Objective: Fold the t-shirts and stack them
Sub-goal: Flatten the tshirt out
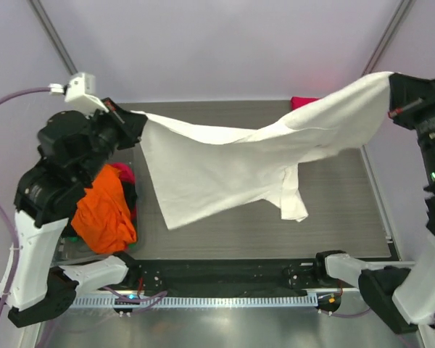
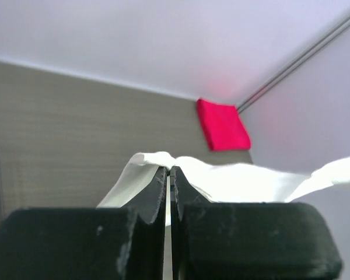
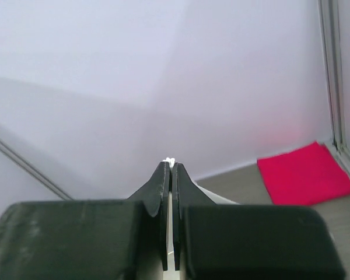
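Observation:
A white t-shirt [image 1: 232, 163] hangs stretched in the air above the grey table [image 1: 348, 225], held at two corners. My left gripper [image 1: 134, 119] is shut on its left corner; the cloth [image 2: 221, 178] bulges over the closed jaws in the left wrist view. My right gripper [image 1: 391, 87] is shut on its right corner, high at the far right; only a bit of white cloth [image 3: 170, 160] pokes past the tips. A folded pink-red t-shirt [image 1: 302, 102] lies at the table's far right corner, also in the wrist views [image 2: 223, 125] [image 3: 306, 174]. The red script panel is hidden.
An orange t-shirt [image 1: 104, 210] lies crumpled in a pile at the table's left edge, with a bit of pink-red cloth [image 1: 123, 172] behind it. The left arm partly covers this pile. Enclosure walls and frame posts [image 1: 54, 32] surround the table.

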Tool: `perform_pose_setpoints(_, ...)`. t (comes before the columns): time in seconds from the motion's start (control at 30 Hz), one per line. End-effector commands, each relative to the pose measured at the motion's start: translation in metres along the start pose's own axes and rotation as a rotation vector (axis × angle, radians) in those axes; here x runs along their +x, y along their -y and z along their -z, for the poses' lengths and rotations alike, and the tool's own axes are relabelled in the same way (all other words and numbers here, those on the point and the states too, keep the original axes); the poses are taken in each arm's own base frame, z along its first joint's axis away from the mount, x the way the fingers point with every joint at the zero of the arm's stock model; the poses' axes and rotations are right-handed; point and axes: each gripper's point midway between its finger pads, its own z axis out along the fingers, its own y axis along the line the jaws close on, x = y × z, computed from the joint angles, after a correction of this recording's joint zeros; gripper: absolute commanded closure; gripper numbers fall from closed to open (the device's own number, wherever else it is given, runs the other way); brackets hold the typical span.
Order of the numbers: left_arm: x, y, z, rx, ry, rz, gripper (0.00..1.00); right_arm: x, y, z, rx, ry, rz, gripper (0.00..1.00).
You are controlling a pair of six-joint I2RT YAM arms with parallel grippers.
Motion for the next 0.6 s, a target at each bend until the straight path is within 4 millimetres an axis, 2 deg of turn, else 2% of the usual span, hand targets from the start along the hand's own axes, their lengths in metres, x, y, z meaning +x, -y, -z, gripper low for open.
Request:
perform_pose_setpoints(0.0,-0.042,0.006,0.038,0.048,0.11,-0.023,1.0,-0.072,-0.024,0.062,-0.145,0.284,0.014,0.99)
perform_pose_setpoints(0.03,-0.057,0.011,0.052,0.079,0.149,-0.024,1.0,-0.082,-0.026,0.085,-0.177,0.332,0.047,0.99)
perform_pose_setpoints(0.1,-0.065,0.017,0.066,0.117,0.158,-0.028,1.0,-0.1,-0.042,0.115,-0.279,0.405,0.083,0.99)
perform_pose_setpoints(0.13,-0.077,0.022,0.08,0.151,0.19,-0.023,1.0,-0.11,-0.045,0.131,-0.307,0.447,0.104,0.99)
perform_pose_setpoints(0.2,-0.088,0.033,0.098,0.225,0.222,-0.021,1.0,-0.133,-0.05,0.168,-0.357,0.547,0.115,0.99)
perform_pose_setpoints(0.3,-0.105,0.045,0.125,0.32,0.284,-0.014,1.0,-0.153,-0.05,0.195,-0.37,0.629,0.131,0.99)
perform_pose_setpoints(0.33,-0.108,0.05,0.131,0.353,0.292,-0.014,1.0,-0.164,-0.05,0.211,-0.377,0.675,0.126,0.99)
perform_pose_setpoints(0.43,-0.123,0.056,0.144,0.389,0.339,-0.013,1.0,-0.178,-0.052,0.222,-0.403,0.723,0.121,0.99)
perform_pose_setpoints(0.47,-0.123,0.059,0.135,0.381,0.332,-0.02,1.0,-0.183,-0.052,0.22,-0.399,0.743,0.12,0.99)
perform_pose_setpoints(0.5,-0.129,0.061,0.136,0.38,0.348,-0.028,1.0,-0.183,-0.054,0.207,-0.391,0.733,0.124,0.99)
perform_pose_setpoints(0.57,-0.131,0.062,0.121,0.346,0.341,-0.03,1.0,-0.18,-0.054,0.18,-0.37,0.705,0.121,0.99)
